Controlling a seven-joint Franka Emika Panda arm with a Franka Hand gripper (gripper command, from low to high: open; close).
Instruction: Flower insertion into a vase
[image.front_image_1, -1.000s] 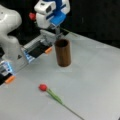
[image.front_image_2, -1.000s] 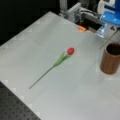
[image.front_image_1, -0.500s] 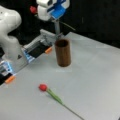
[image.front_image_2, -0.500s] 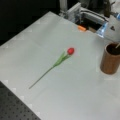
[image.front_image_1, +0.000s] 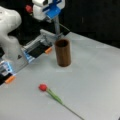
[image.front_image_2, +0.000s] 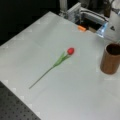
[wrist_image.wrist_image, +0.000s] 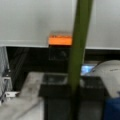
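Note:
The dark brown vase (image.front_image_1: 62, 52) (image.front_image_2: 111, 58) stands upright on the white table, its mouth open. A red-headed flower (image.front_image_1: 43, 87) (image.front_image_2: 70, 51) lies flat on the table in front of it, with its green stem trailing away from the vase. My gripper (image.front_image_1: 58, 25) hangs above and just behind the vase, near the table's far edge. In the wrist view it (wrist_image.wrist_image: 75, 93) is shut on a second flower's green stem (wrist_image.wrist_image: 78, 50), which runs straight up the picture between the dark fingers.
The white robot base (image.front_image_1: 11, 37) stands at a front view's left. Grey fixtures with orange tabs (image.front_image_1: 48, 50) (image.front_image_2: 82, 28) line the table's far edge behind the vase. A dark perforated board (image.front_image_2: 15, 110) borders the table in a front view's bottom left.
My gripper has shifted slightly behind the vase, leaving a front view almost entirely. The vase and the flower on the table have not moved.

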